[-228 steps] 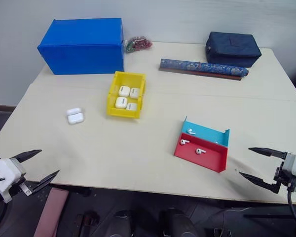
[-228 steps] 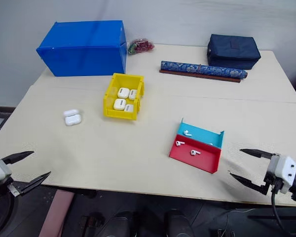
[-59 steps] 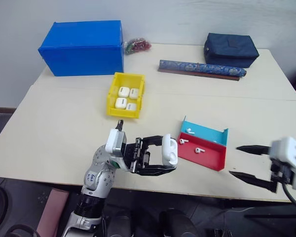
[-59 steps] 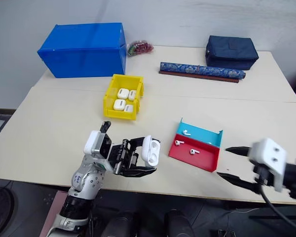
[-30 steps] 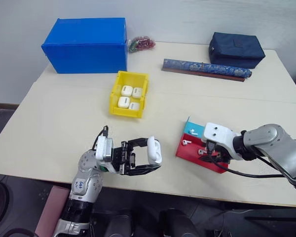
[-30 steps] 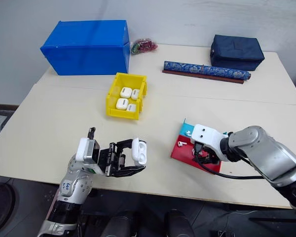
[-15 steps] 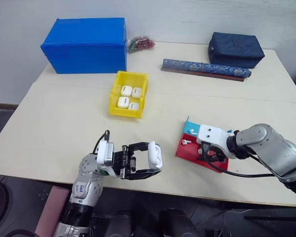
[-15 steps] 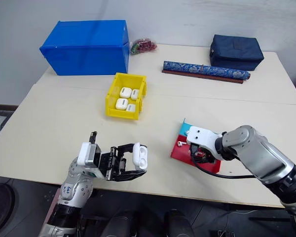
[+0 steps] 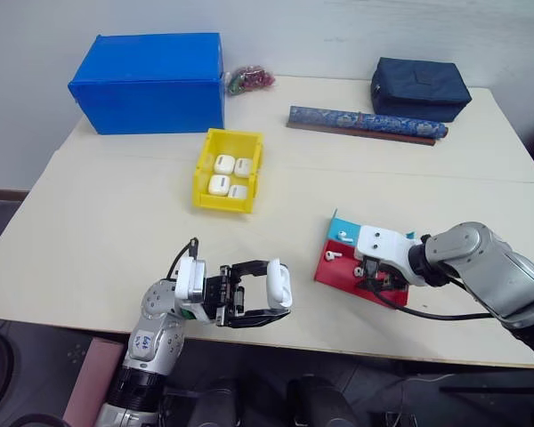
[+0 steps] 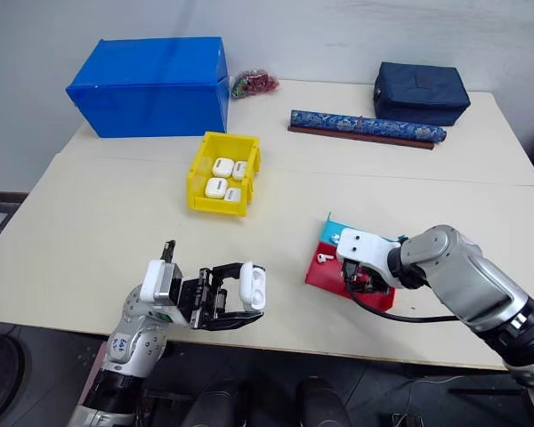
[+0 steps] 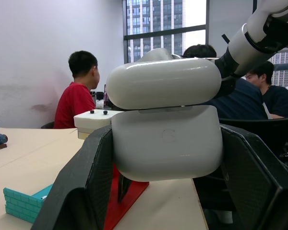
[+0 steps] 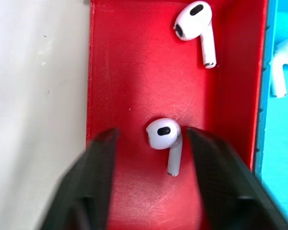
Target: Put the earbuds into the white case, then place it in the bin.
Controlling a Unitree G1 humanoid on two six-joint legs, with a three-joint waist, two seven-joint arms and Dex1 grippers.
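Beige table: left gripper clamps white case (lid ajar); right gripper jaws spread around 1 earbud.

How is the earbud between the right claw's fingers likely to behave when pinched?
The earbud looks glossy and rounded, so it may squirt from the right claw. Tiny, probably very light. Lying loose on the red tray, it could skid or spin if nudged.
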